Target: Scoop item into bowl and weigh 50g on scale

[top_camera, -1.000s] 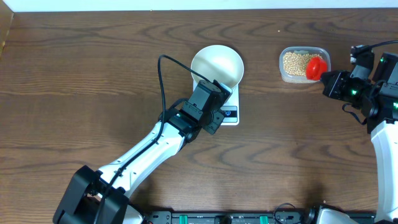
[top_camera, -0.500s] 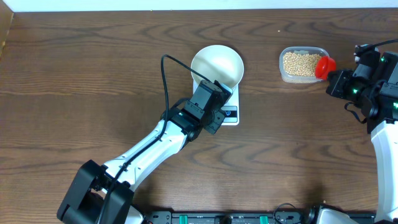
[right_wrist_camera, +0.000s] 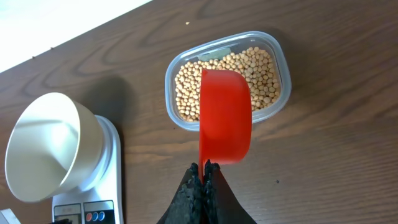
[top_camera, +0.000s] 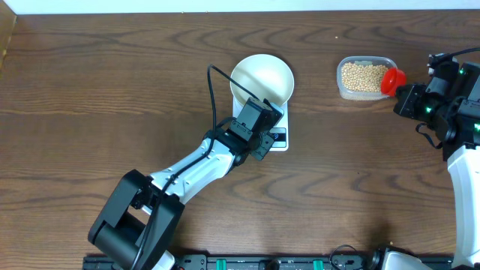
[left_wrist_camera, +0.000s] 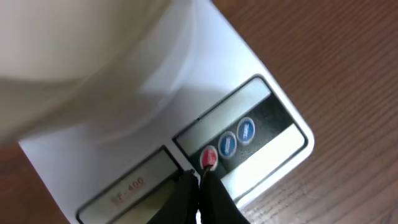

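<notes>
Resting on the dark wooden counter (top_camera: 112,90), the scale (top_camera: 280,122) carried the white bowl (top_camera: 262,79) on its far half, and the bowl looked bare inside. At the scale's front edge sat a row of round buttons, one red button (left_wrist_camera: 208,158) and two blue buttons (left_wrist_camera: 236,135) beside it.

The left end effector (left_wrist_camera: 200,180) hung over that front edge with its fingers pressed together and nothing between them. In the left wrist view their tips came right up against the red button. Whether they actually pushed on it could not be told.

Off to the right-arm side of the scale, well apart from it, stood the clear tub (top_camera: 365,77) with the beans (top_camera: 358,75) lying in a layer across its bottom. None of the beans showed in the bowl on the scale.

The right end effector (right_wrist_camera: 204,168) was farther from the scale than the tub, its fingers pinching the thin handle of the red scoop (right_wrist_camera: 225,115). The scoop's cup hung over the tub's rim on the side away from the scale, above the beans rather than down among them. Its inside faced away from both cameras, so its contents could not be made out.
</notes>
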